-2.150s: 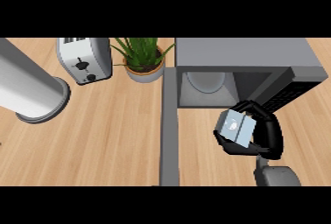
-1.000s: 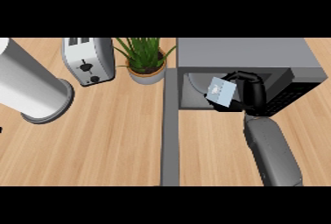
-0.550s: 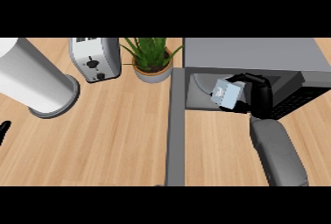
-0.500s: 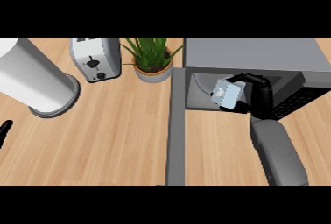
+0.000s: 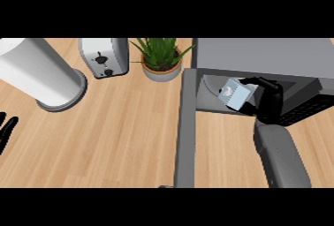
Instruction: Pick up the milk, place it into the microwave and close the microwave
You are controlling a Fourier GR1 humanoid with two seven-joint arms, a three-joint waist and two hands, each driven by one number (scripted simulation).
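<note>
The milk carton [image 5: 235, 93], pale blue and white, is tilted inside the mouth of the grey microwave [image 5: 261, 55]. My right hand [image 5: 269, 100] is shut on the carton from its right side, with the grey forearm running down to the lower edge. The microwave door [image 5: 185, 132] stands open, seen edge-on as a long grey bar toward the front of the counter. Only the fingertips of my left hand [image 5: 6, 129] show at the left edge, straight and resting.
A potted plant [image 5: 160, 57] stands just left of the microwave. A silver toaster [image 5: 103, 57] sits beside it, and a tall white cylinder [image 5: 36, 73] stands at far left. Bare wooden counter [image 5: 111, 137] lies left of the door.
My right hand has carried the milk up from the counter into the microwave opening. The view has shifted slightly left, and my left hand's fingertips have come in at the left edge.
</note>
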